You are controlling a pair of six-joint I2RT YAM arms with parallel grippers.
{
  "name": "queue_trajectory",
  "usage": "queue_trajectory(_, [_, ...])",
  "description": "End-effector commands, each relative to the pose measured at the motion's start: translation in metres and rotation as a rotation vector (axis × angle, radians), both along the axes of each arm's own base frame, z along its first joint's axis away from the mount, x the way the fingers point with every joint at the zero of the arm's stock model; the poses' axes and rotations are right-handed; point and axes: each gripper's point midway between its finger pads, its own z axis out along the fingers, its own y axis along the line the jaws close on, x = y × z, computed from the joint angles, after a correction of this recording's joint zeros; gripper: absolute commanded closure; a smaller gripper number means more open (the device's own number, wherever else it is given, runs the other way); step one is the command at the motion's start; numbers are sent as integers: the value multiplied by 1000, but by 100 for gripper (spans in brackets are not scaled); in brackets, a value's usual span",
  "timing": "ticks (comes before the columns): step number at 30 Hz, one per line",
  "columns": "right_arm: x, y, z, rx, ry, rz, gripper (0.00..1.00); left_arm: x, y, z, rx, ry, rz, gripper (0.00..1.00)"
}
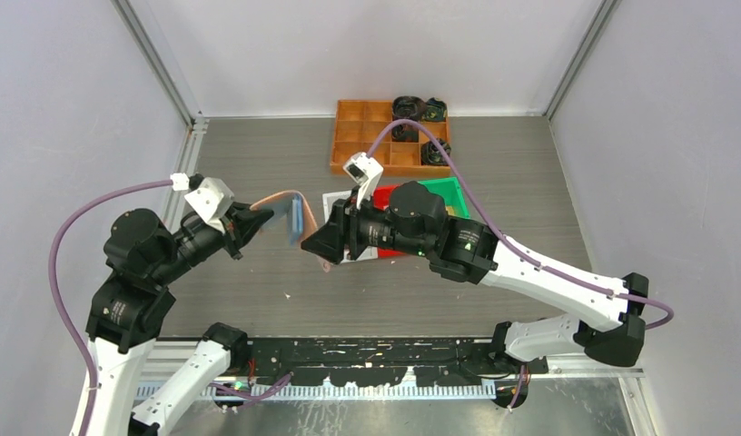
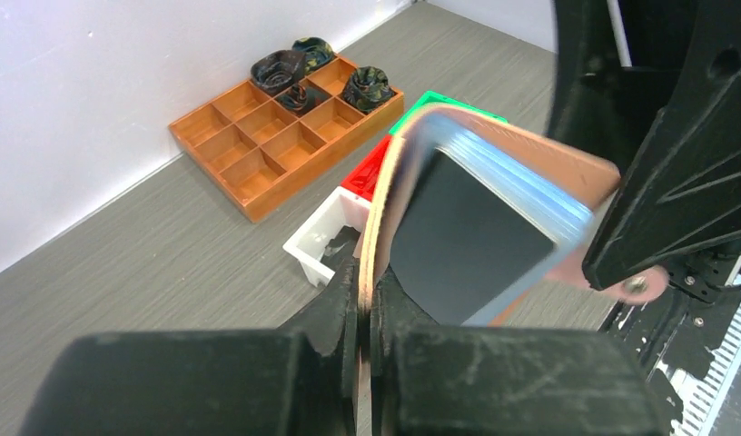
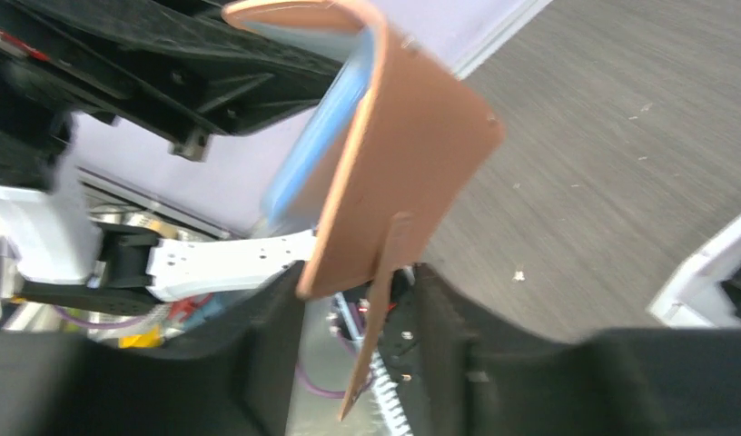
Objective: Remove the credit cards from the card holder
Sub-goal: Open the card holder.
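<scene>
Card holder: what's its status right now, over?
Left tool shut on card holder flap. Right tool open around other flap. Dark card in pocket. No obstruction seen.

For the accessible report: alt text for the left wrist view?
The left gripper, shut, pinches one flap of the open pink card holder, a dark card showing in its blue pockets. Behind, on the table: an orange compartment tray and a white bin.

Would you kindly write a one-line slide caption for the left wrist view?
Left end effector clamps one flap of the open card holder, a dark credit card showing inside.
</scene>
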Motion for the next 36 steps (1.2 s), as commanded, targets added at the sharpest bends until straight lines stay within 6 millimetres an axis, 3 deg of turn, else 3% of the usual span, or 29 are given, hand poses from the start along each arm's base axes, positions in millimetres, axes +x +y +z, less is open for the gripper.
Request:
queue_trajectory(1, [22, -28, 21, 50, -68, -131, 36, -17, -6, 34, 30, -122, -95, 100])
queue_trajectory(4, [33, -46, 27, 42, -140, -194, 20, -21, -6, 27, 93, -86, -126, 100])
queue_trajectory(8, [27, -53, 44, 43, -238, -155, 14, -37, -14, 9, 146, 59, -230, 100])
queue_trajectory(13, [9, -41, 52, -12, -287, 4, 12, -58, -21, -13, 182, 258, -350, 100])
queue_trajectory(18, [-3, -31, 59, -14, -308, 127, 6, -73, -21, -25, 210, 349, -417, 100])
queue_trajectory(24, [-8, -15, 42, -49, -247, 222, 4, -71, -18, -30, 241, 356, -408, 100])
queue_trajectory(30, [-14, 5, 16, -77, -192, 320, 17, -84, -22, -27, 237, 386, -482, 100])
queue_trajectory(34, [-27, 17, 21, -17, -160, 409, 28, -94, -23, -24, 231, 412, -531, 100])
queue_trajectory(36, [-30, 22, 21, 7, -140, 441, 41, -97, -24, -23, 226, 426, -547, 100])
